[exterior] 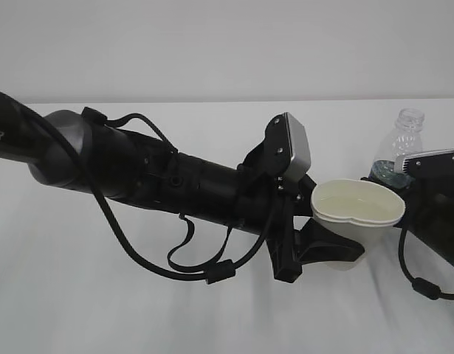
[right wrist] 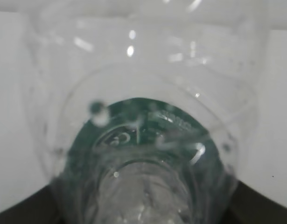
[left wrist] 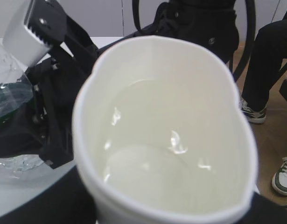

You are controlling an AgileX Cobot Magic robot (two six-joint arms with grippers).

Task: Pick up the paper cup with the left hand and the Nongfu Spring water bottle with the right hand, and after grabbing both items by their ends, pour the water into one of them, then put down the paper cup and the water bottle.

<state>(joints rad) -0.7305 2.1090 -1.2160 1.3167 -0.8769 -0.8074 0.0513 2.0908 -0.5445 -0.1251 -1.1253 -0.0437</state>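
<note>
My left gripper (exterior: 331, 249) is shut on the white paper cup (exterior: 357, 210), held upright above the table at centre right with its rim squeezed out of round. Clear water (left wrist: 169, 154) lies in the cup (left wrist: 87, 154), with glints on its surface. Just right of the cup stands the Nongfu Spring water bottle (exterior: 404, 141), upright, uncapped, with a dark green label. My right gripper (exterior: 415, 171) is shut on it at label height. The right wrist view looks along the bottle (right wrist: 143, 140), which hides the jaws. The bottle's green band (left wrist: 5, 100) also shows beside the cup.
The white table (exterior: 101, 295) stretches below both arms. Black cables (exterior: 190, 265) hang under the left arm. A seated person's legs and shoes (left wrist: 269, 93) show beyond the table in the left wrist view.
</note>
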